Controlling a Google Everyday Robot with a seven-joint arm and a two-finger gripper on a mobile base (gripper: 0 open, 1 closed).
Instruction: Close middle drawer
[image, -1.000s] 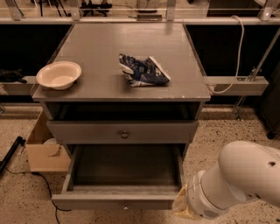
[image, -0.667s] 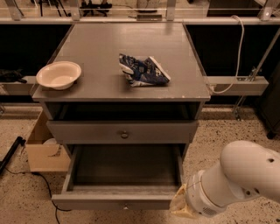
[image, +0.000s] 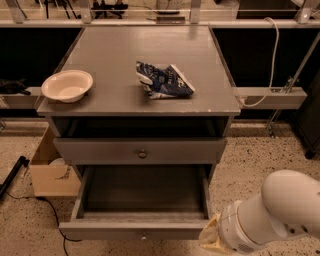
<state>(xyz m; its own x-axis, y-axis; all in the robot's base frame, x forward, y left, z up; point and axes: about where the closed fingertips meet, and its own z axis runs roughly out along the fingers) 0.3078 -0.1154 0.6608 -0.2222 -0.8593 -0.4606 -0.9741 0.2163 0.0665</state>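
The middle drawer stands pulled far out of the grey cabinet, and its bare grey box shows. Its flat front panel is near the bottom edge of the camera view, with the small knob just visible at the lower rim. My gripper is at the end of the white arm, low at the bottom right. It is beside the right front corner of the drawer's front panel. Whether it touches the panel is hidden.
Above the open drawer is a shut drawer front with a dark round knob. On the cabinet top are a white bowl at the left and a crumpled blue bag. A cardboard box stands on the floor to the left, and a cable hangs at the right.
My arm has sunk slightly lower and a little to the right. The drawer stands out as far as before.
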